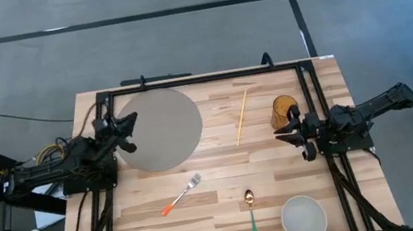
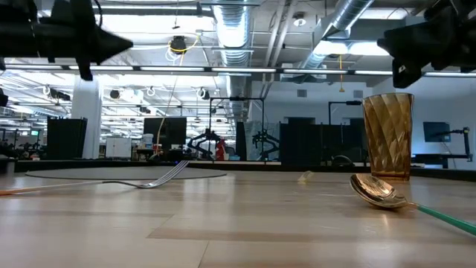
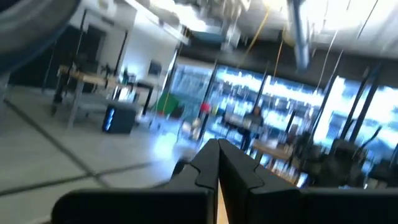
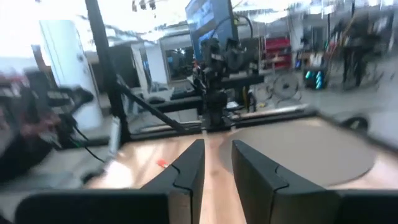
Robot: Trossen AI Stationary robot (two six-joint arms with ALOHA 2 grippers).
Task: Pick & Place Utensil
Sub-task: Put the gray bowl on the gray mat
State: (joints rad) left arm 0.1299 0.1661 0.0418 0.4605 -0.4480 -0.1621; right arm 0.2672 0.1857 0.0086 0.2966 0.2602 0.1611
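Observation:
A fork with an orange handle lies flat on the wooden table, left of middle; it also shows in the low view as the fork. A gold spoon with a green handle lies near the front edge, its bowl resting on the wood. My left gripper hovers above the left rim of a round grey mat, its fingers shut on nothing. My right gripper is open and hovers beside an amber cup, its fingers pointing toward the table's left side.
A thin wooden chopstick lies between the mat and the cup. A pale bowl stands at the near right corner. A black frame runs along the table's far edge and sides. Bare wood lies between the fork and the spoon.

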